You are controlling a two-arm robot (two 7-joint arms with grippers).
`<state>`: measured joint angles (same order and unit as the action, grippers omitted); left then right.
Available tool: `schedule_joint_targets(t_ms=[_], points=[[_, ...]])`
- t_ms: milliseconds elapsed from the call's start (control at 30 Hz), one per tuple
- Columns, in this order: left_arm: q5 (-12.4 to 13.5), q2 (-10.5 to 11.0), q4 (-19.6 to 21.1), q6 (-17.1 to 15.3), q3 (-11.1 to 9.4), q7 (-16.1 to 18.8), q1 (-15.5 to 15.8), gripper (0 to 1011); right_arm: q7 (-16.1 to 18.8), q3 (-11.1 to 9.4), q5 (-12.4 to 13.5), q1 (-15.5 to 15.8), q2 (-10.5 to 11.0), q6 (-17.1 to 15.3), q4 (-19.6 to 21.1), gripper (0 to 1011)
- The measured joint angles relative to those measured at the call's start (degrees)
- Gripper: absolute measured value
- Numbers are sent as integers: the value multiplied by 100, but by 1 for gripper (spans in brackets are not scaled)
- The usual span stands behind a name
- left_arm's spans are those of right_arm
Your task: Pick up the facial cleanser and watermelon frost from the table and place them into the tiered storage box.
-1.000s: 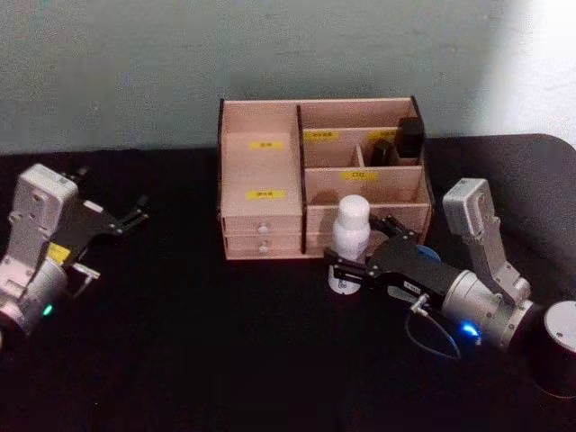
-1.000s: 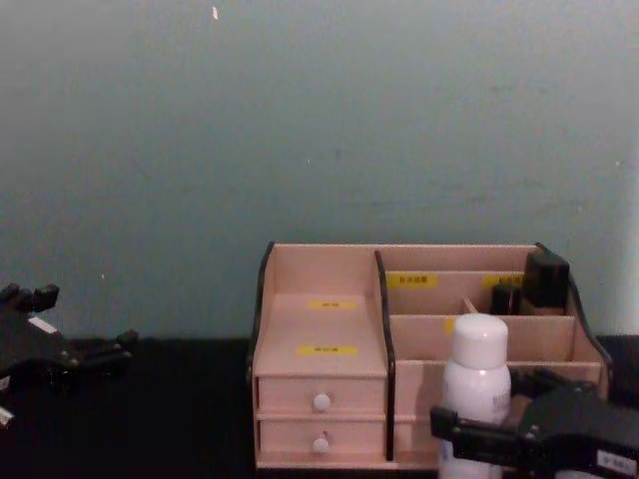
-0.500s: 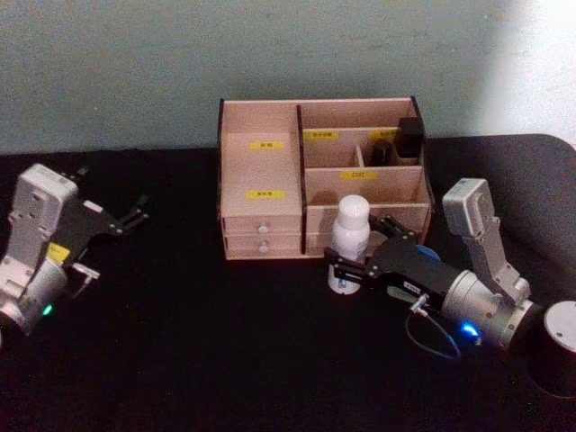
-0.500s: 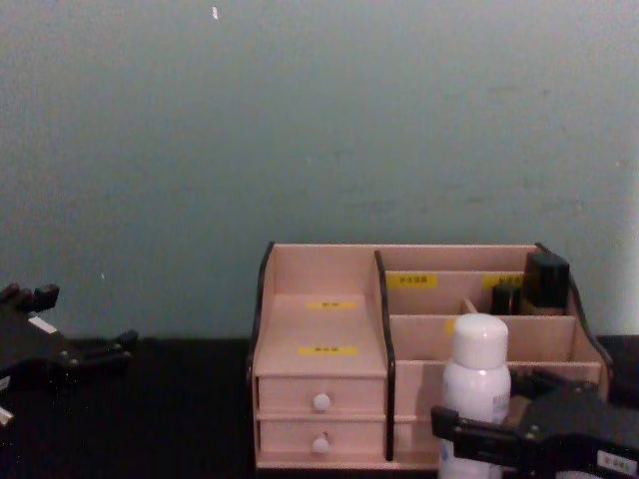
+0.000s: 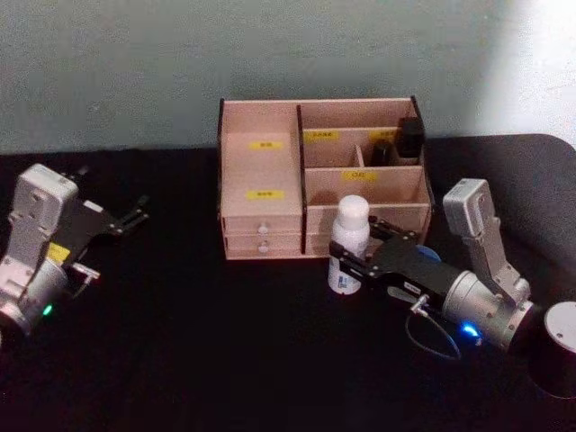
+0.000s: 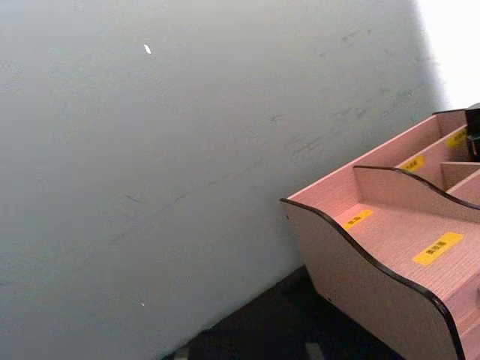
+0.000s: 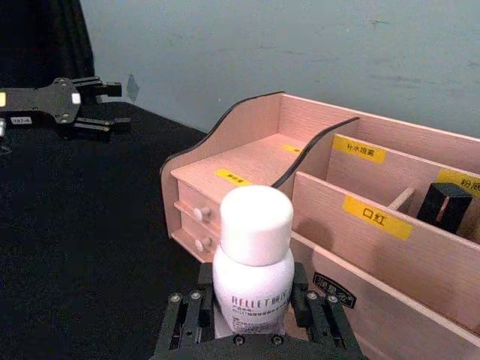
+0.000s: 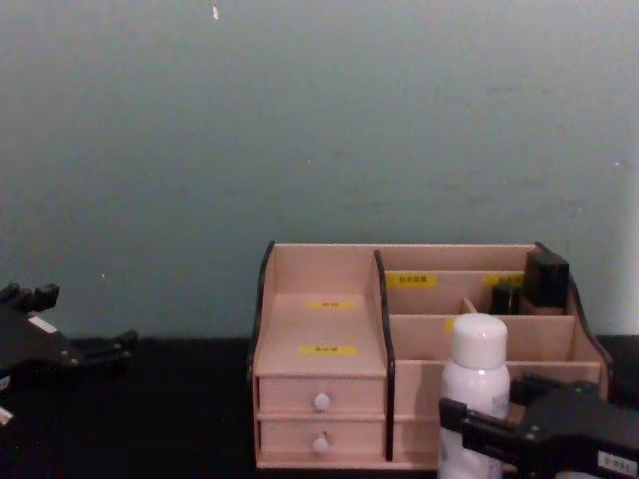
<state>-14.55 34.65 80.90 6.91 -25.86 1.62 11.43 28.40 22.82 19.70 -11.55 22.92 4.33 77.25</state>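
The facial cleanser (image 5: 350, 236), a tall white bottle with a rounded cap, stands upright on the black table just in front of the tiered storage box (image 5: 261, 171). My right gripper (image 5: 353, 263) is shut on its lower body, one finger on each side; the right wrist view shows the bottle (image 7: 253, 255) held between those fingers (image 7: 187, 319). A blue patch (image 5: 430, 255), seemingly the watermelon frost's lid, peeks out behind the right gripper's body. My left gripper (image 5: 138, 214) is parked open at the far left, well away from the box.
Small black bottles (image 5: 407, 139) stand in the box's back right compartment. Two white-knobbed drawers (image 8: 320, 421) face me. A dark cylinder with a grey top (image 5: 558, 346) sits at the right edge. The black table (image 5: 207, 351) stretches to the front and left.
The right gripper's fingers have closed in on the white bottle, which stands as it did before. The left arm has not moved.
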Motion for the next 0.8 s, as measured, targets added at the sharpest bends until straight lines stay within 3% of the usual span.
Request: schedule_joint_targets(t_ms=[600, 800], points=[[0, 0, 0, 0, 0, 0, 0, 1001, 56, -6, 4, 19, 36, 74, 39, 593], [0, 0, 0, 0, 0, 0, 0, 1001, 257, -49, 181, 104, 161, 46, 256, 593]])
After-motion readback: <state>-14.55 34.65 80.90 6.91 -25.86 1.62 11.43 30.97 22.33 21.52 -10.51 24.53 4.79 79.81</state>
